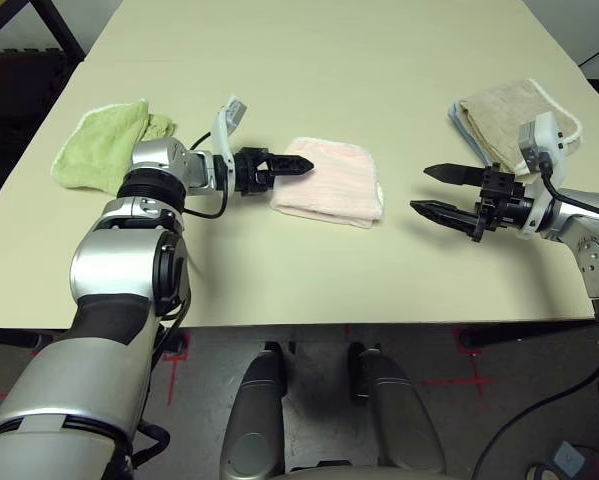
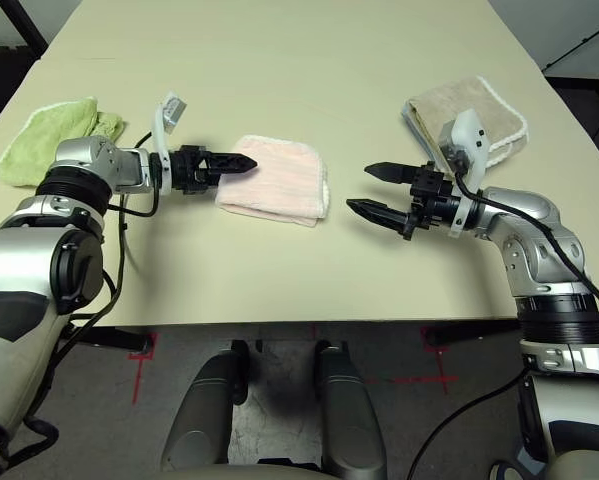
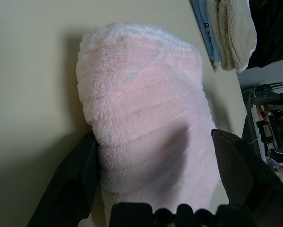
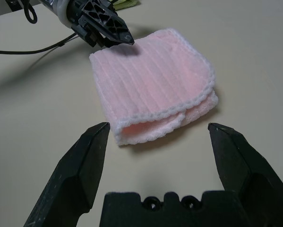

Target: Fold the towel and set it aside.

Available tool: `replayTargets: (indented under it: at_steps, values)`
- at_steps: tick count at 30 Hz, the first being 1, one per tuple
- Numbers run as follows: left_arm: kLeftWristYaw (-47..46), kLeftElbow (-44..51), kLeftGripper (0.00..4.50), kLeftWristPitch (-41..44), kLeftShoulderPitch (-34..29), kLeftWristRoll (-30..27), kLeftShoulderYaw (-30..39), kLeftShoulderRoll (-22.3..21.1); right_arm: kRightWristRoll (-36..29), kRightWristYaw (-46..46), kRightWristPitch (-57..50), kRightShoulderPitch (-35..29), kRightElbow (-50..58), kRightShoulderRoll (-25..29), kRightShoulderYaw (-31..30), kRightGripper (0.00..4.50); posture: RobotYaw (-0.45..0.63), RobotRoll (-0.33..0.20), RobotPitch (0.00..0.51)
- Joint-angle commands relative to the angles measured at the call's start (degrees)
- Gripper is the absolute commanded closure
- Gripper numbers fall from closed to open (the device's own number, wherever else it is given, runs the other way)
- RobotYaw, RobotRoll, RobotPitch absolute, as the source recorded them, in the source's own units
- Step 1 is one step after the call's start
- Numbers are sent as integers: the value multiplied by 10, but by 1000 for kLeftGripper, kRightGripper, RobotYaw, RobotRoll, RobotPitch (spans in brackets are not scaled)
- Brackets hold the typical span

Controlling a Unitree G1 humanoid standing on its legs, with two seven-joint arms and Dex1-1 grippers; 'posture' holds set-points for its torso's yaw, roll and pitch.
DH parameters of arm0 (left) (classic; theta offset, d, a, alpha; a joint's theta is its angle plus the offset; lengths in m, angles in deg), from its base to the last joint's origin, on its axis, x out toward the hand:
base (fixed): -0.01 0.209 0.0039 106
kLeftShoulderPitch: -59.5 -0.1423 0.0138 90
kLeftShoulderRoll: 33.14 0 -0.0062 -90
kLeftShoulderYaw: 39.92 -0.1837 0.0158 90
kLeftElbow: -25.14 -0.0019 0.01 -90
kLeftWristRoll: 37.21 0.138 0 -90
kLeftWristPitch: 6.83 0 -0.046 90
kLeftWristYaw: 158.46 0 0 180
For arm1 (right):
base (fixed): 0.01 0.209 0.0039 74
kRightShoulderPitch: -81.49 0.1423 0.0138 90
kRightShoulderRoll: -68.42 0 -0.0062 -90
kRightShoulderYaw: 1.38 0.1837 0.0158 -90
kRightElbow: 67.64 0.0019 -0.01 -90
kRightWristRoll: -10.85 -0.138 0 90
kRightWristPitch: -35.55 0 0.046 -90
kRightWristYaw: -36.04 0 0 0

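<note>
Folded pale pink terry towel (image 1: 329,180) lies between green towel (image 1: 104,145) and beige towel (image 1: 514,115). Left gripper (image 1: 289,167) spread wide over its edge; right gripper (image 1: 437,192) spread wide, holding nothing. Right wrist view shows scalloped white trim (image 4: 155,122).

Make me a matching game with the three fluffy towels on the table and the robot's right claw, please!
Things:
1. pale pink folded terry towel
2. light green crumpled towel
3. beige-tan towel with white edging
4. right gripper

Places or states:
A. behind the robot's right arm
B. open, holding nothing
C. middle of the table, at the left gripper's tips
D. behind the robot's left arm

Pairs: 1-C, 2-D, 3-A, 4-B
</note>
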Motion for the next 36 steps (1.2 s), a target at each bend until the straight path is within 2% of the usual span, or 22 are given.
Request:
replayTargets:
  at_steps: [1, 4, 12, 17, 21, 24, 30, 36]
  values:
    - [15, -11, 388, 9, 6, 11, -8, 5, -4, 1, 1, -2, 8, 7, 5, 0, -20, 0, 247]
    - [32, -10, 1349, 18, 7, 16, -15, 3, -3, 1, 2, -2, 6, 6, 5, 0, -20, 0, 245]
    - [59, -7, 4390, 35, 7, 19, -26, 3, 0, -2, 7, -1, 3, 6, 5, 0, -18, 0, 237]
    - [65, -3, 4453, 44, 7, 11, -18, 2, 1, -4, 11, 0, -1, 5, 4, 0, -14, 0, 231]
    - [48, 2, 4453, 48, 9, -15, 19, -5, -2, -10, 10, 1, -6, -1, 7, 0, -10, 0, 224]
    - [49, 14, 4453, 60, 7, -29, 38, -17, -3, -14, 19, 1, -13, -10, 8, 0, -5, 0, 223]
    - [81, 73, 4453, 72, -12, -40, 33, -45, 11, -9, 69, 12, -44, -27, -1, 0, 23, 0, 224]
    - [44, 109, 4453, 68, 13, -81, 93, -79, 17, -7, 79, 28, -62, -39, -9, 0, 42, 0, 222]
